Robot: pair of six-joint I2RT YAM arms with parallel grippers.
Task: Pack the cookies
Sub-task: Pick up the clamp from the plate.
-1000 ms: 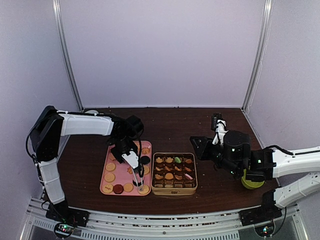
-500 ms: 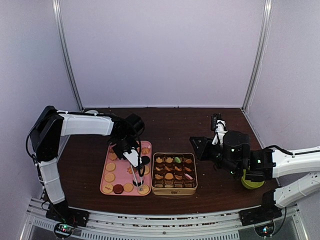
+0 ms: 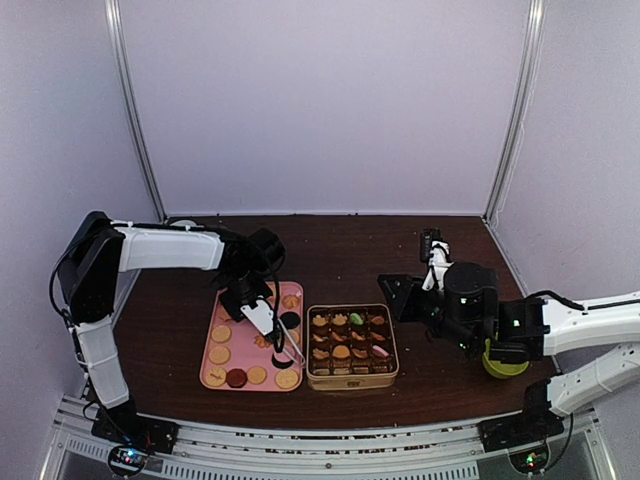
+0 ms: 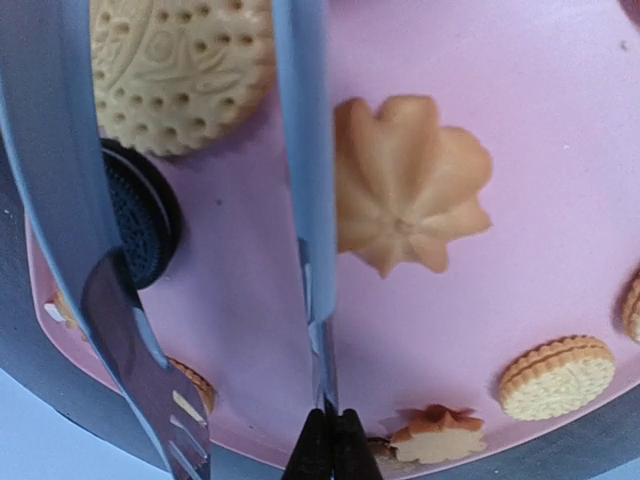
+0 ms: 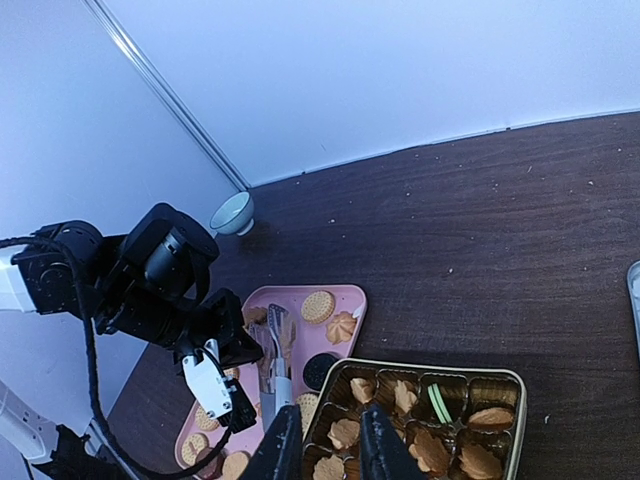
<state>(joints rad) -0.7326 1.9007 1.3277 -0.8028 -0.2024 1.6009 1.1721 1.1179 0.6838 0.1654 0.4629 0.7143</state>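
Embossing on the round biscuit (image 4: 180, 60) shows curved lines and rows of dots. Left arm stretches over the pink tray (image 3: 240, 352), left pincer (image 3: 256, 309) clenched on the metal tongs (image 4: 305, 200), blades tilted down. Tan, dark and flower-shaped cookies (image 4: 405, 200) lie on the tray and in the gold tin (image 3: 349, 382) beside it. Right pincer (image 5: 330, 418) hovers over the counter (image 3: 340, 260), slightly parted, empty.

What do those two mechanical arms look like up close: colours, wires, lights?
The left arm and right arm have white shells, black joints and thin black cables. Green lights glow on the right one. The right pincer has two black fingers.
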